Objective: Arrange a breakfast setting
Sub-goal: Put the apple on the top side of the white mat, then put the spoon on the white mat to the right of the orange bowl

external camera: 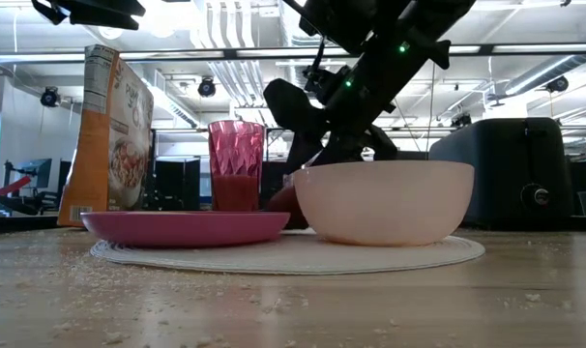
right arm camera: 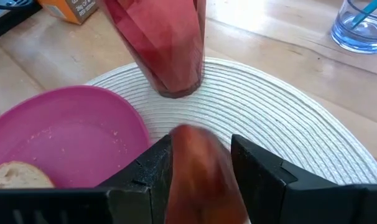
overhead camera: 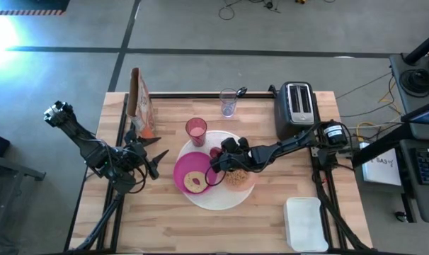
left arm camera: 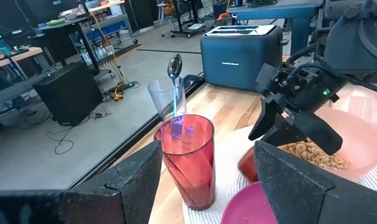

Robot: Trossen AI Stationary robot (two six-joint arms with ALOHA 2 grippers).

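The large round plate (overhead camera: 218,202) was white with a fine ribbed ring pattern, and on it stood a magenta bowl (overhead camera: 190,172) with a pale beige round bread (overhead camera: 195,182) and a peach bowl (external camera: 385,201) with tan cereal rings (left arm camera: 313,155). The tumbler (overhead camera: 196,130) was translucent pink with faceted sides, the small fruit (right arm camera: 201,168) was red, the cup (overhead camera: 229,103) far on the table was clear with a bluish tint, and its spoon (left arm camera: 175,81) had a teal handle. The toaster (overhead camera: 297,106) was black and silver, the tub (overhead camera: 305,223) white, the cereal box (external camera: 109,135) orange, the table (overhead camera: 165,219) light striped wood.

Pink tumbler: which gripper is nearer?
Right. The right gripper sits beside the pink tumbler, around the red fruit; the left gripper waits farther off, beyond the plate's edge.
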